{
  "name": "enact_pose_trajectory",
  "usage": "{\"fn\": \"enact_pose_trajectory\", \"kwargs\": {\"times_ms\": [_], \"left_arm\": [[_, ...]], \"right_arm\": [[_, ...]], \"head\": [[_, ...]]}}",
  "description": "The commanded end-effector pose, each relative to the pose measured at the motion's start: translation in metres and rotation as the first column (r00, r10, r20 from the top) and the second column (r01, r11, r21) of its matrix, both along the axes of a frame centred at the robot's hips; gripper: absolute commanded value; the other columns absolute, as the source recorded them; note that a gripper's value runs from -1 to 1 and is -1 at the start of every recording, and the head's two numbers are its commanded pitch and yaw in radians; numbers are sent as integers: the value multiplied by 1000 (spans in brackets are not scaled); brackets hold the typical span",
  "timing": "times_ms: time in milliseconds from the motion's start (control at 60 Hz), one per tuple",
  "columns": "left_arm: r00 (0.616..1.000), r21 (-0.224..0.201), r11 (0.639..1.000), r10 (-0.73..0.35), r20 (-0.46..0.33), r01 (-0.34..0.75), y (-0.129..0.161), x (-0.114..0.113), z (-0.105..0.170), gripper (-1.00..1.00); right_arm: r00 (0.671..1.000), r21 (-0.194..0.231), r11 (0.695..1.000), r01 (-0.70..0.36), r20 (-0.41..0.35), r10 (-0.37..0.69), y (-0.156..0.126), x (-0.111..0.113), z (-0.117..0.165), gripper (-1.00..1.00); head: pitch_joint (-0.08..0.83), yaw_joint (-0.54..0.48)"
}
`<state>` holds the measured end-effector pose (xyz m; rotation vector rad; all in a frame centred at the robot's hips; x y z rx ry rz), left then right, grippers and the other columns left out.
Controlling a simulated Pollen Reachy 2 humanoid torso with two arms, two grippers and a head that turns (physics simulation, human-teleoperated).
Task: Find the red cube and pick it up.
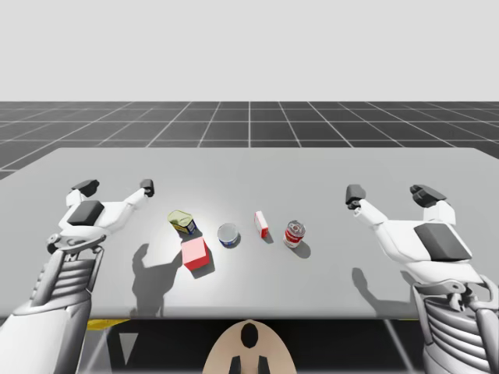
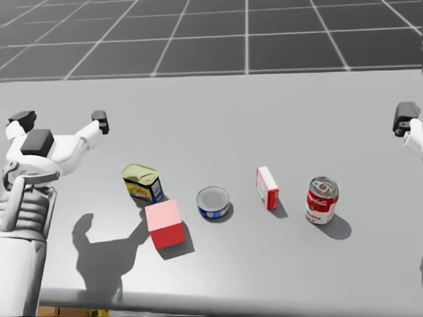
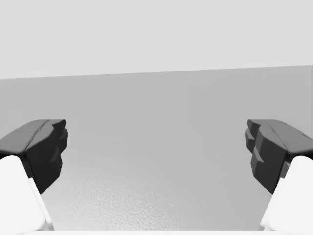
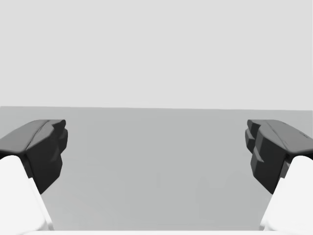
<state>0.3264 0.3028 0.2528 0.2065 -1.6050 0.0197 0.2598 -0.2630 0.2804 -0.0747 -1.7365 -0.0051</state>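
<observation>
Over table's left side, L hand (image 1: 115, 186): fingers spread wide, nothing btwn them, above bare table (image 1: 312, 167).
R hand (image 1: 390, 192): over table's right side, fingers likewise spread wide, holding nothing.
Red cube (image 2: 164, 223): on table twd front edge, nearer L hand than R; apart from both hands, untouched.
Yellow tin (image 2: 141, 182): just behind cube, on L-hand side; can't tell if it touches cube's back corner.
Blue round can (image 2: 213, 202): low, upright, just beside cube on R-hand side, small gap btwn.
Red-white box (image 2: 267, 187): stands on edge, btwn blue can & red can.
Red can (image 2: 322, 199): upright, last in row, closest item to R hand but well apart.
</observation>
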Motion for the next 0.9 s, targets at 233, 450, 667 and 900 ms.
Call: {"fn": "enact_pose_trajectory", "kwargs": {"times_ms": [233,450,667,900], "left_arm": [[1000,6,1000,-5,-7,6,-4,0,-1,-1000],[999,-13,1000,-28,-18,28,-9,-1,-1,-1000],[983,-95,986,-146,-109,135,-19,-15,15,-1000],[904,-113,926,-376,-201,360,-21,-48,32,-1000]], "right_arm": [[1000,-9,1000,-12,-13,12,1,0,-2,-1000],[999,-10,1000,-25,-21,25,1,0,-3,-1000],[999,-10,1000,-25,-29,25,1,0,-3,-1000],[999,-13,1000,-28,-35,27,1,0,-5,-1000]], "head": [[705,251],[735,285],[710,277],[708,301]]}}
